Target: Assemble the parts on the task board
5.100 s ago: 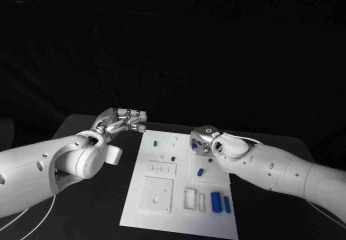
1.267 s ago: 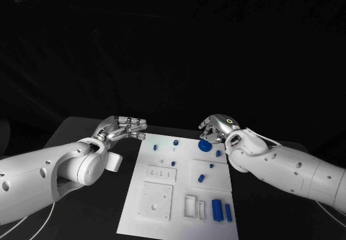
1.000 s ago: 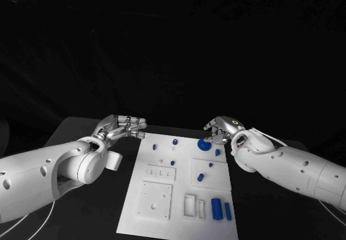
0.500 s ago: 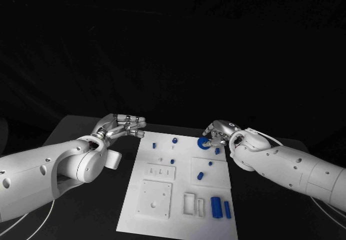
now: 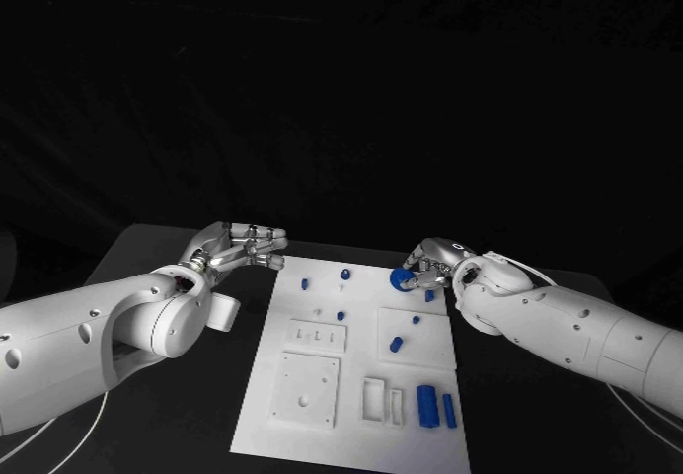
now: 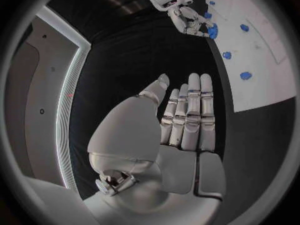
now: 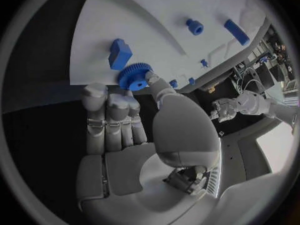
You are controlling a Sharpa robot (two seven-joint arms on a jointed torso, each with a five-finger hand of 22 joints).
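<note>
Pinching blue gear [image 5: 403, 280], right hand [image 5: 431, 263] over task board [image 5: 356, 415].

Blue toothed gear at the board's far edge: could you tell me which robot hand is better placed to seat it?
Right robot hand: it already pinches the blue toothed gear; the left robot hand hovers off-board.

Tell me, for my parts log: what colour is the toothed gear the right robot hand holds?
Blue gear; clearest in the right wrist view.
</note>
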